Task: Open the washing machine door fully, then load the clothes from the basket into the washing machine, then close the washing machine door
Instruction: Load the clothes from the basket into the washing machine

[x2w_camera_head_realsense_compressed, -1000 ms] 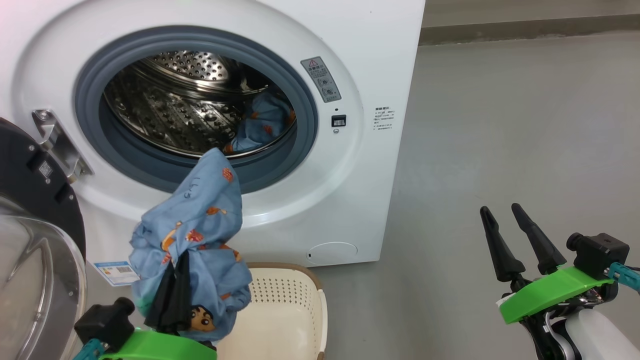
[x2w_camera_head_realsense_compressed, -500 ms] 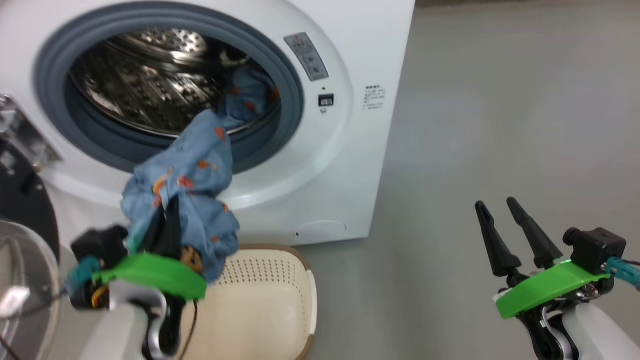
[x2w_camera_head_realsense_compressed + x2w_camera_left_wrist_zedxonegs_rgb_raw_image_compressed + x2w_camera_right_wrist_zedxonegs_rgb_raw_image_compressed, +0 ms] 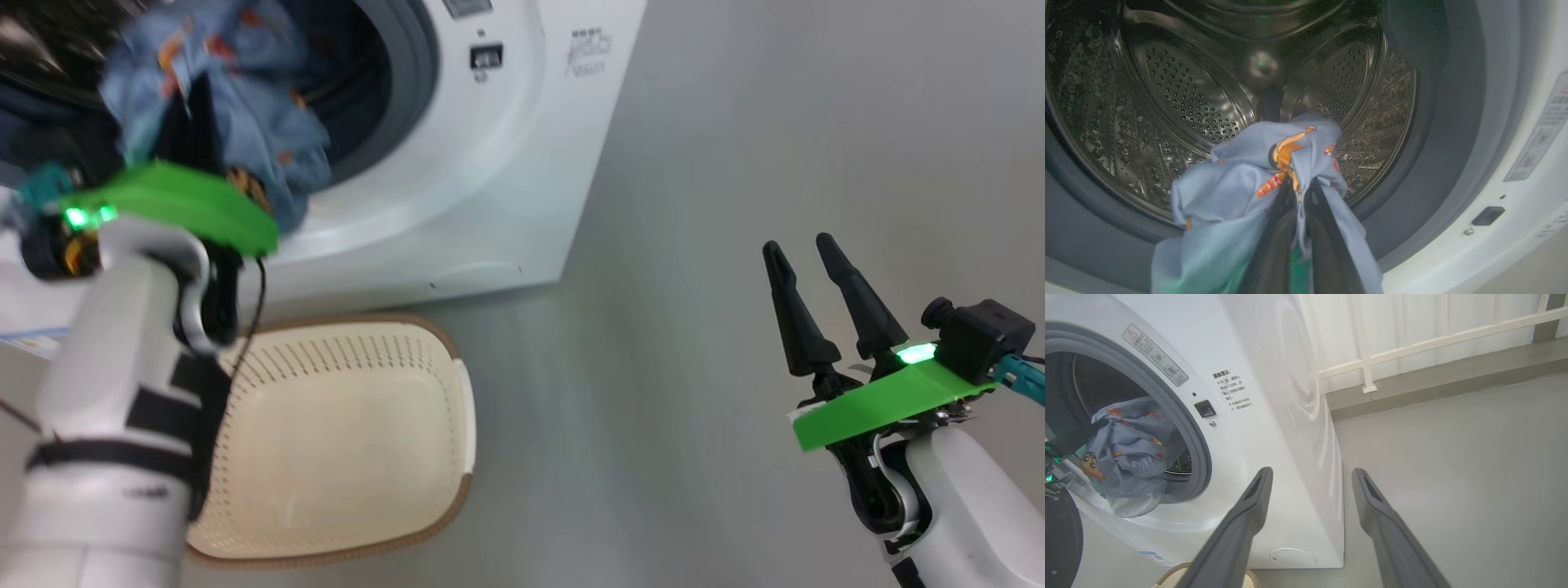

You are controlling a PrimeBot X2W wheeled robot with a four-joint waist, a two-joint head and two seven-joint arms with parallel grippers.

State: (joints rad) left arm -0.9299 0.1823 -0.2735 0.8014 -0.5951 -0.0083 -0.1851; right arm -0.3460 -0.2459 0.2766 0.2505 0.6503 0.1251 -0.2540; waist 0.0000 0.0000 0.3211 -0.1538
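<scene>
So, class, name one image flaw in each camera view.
Head view: motion blur smears the light blue printed garment and white washing machine. Left wrist view: highlights glint off the perforated steel drum; the garment's near end is soft. Right wrist view: bright sheen on the machine's side.

Big white boxy front-load washing machine (image 3: pixel 1274 416), far left: steel perforated drum (image 3: pixel 1188 102) w/ grey rubber gasket (image 3: pixel 1453 122), mouth open. Round black-rimmed door (image 3: pixel 1059 539) stands open at its left. Light blue cartoon-print cloth garment (image 3: pixel 1241 192), bunched, pinched in left claw (image 3: pixel 1300 185) at drum mouth, lower part drooping over gasket lip. Cream perforated plastic basket (image 3: pixel 326 367), brown rim, upright on floor (image 3: pixel 694 245), near side of washer front.
</scene>
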